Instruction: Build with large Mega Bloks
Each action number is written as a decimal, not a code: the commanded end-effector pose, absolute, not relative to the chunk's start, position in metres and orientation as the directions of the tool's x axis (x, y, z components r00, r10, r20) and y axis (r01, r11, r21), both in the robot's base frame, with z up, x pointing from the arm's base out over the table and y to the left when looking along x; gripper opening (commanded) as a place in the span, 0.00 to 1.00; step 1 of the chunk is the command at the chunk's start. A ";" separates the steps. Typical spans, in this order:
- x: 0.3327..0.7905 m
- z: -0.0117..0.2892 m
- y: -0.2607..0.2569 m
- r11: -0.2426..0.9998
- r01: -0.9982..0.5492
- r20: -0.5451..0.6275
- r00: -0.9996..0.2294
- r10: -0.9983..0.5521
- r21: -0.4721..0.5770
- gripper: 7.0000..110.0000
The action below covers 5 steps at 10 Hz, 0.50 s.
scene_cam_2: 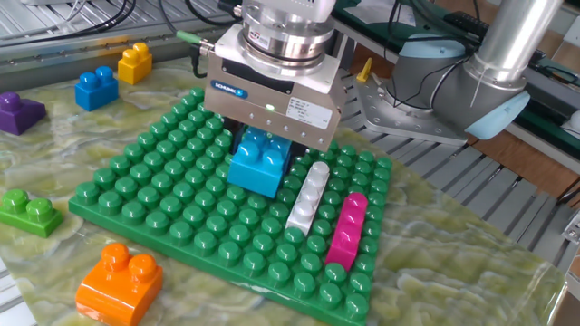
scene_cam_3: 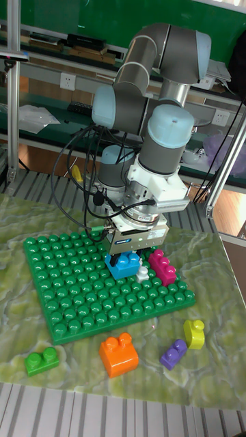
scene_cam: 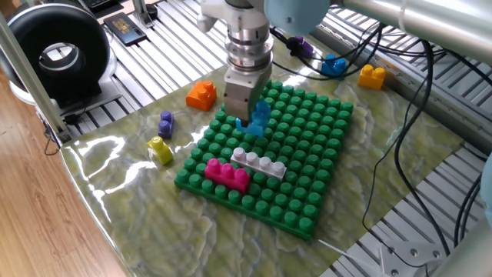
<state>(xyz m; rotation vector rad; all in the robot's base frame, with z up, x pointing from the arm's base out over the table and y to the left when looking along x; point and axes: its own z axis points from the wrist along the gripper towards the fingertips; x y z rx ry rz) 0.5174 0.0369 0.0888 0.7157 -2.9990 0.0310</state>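
My gripper [scene_cam_2: 263, 149] [scene_cam: 250, 115] [scene_cam_3: 128, 258] is shut on a light blue Mega Blok [scene_cam_2: 260, 163] [scene_cam: 259, 119] [scene_cam_3: 124, 265], holding it low over the green baseplate [scene_cam_2: 172, 213] [scene_cam: 307, 146] [scene_cam_3: 61, 287]. Whether the blok touches the studs I cannot tell. A white-grey brick [scene_cam_2: 308, 196] [scene_cam: 259, 162] [scene_cam_3: 142, 274] and a magenta brick [scene_cam_2: 348, 230] [scene_cam: 226, 174] [scene_cam_3: 162, 266] sit on the plate, right beside the held blok. Loose on the mat lie an orange brick [scene_cam_2: 118, 281] [scene_cam: 201, 95] [scene_cam_3: 118, 354], a yellow one [scene_cam: 160, 149] [scene_cam_3: 194, 334] and a purple one [scene_cam: 166, 122] [scene_cam_3: 173, 353].
A green brick [scene_cam_2: 27, 213] [scene_cam_3: 41, 360] lies by the plate's corner. Blue [scene_cam_2: 96, 88] [scene_cam: 334, 66], yellow [scene_cam_2: 134, 62] [scene_cam: 372, 75] and purple [scene_cam_2: 18, 112] [scene_cam: 301, 48] bricks sit at the mat's far edge among cables. A black round device [scene_cam: 54, 54] stands beyond the table.
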 end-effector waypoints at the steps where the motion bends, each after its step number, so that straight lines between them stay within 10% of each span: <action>1: 0.502 0.090 0.036 0.935 -0.355 0.111 -0.929 -0.354 0.011 0.00; 5: 0.518 0.088 0.045 0.929 -0.370 0.039 -0.928 -0.371 0.024 0.00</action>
